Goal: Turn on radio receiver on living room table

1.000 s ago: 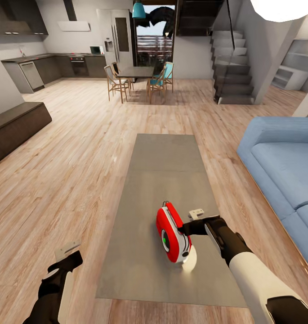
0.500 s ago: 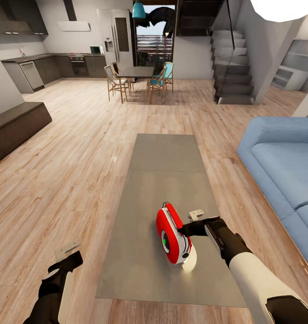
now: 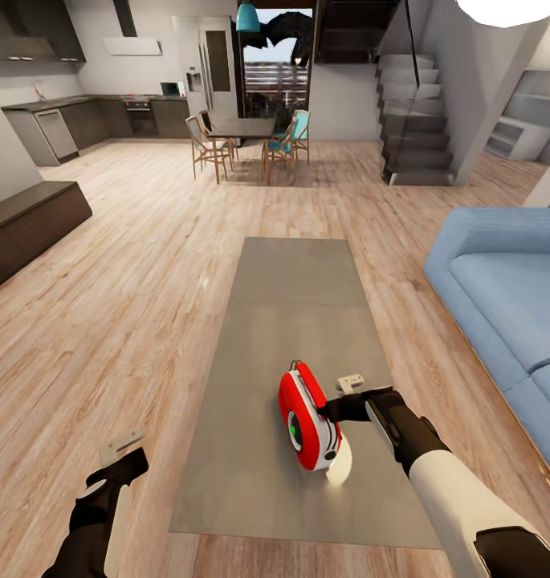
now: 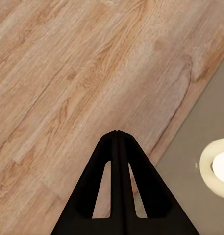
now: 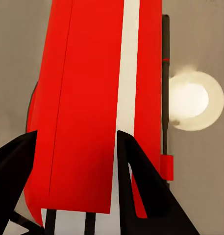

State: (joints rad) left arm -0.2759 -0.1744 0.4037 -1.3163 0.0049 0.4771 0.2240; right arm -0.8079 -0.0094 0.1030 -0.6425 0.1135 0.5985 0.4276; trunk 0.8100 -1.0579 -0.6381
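Observation:
The red radio receiver (image 3: 305, 417) is held by my right gripper over the near part of the grey coffee table (image 3: 291, 273), its round dial with a green spot facing left. My right gripper (image 3: 329, 411) is at the radio's right side, fingertips against its white-trimmed edge. In the right wrist view the red shell (image 5: 92, 98) is very close, and the right gripper (image 5: 76, 134) is closed on it with its dark fingers. My left gripper (image 3: 118, 466) hangs over the wood floor left of the table, and the left gripper (image 4: 116, 133) is shut with nothing in it.
A blue sofa (image 3: 499, 297) runs along the table's right side. A round, glowing white object (image 3: 339, 466) lies on the tabletop beside the radio. A dark low cabinet (image 3: 26, 217) stands far left, with a dining table and chairs (image 3: 246, 128) and stairs (image 3: 415, 120) at the back.

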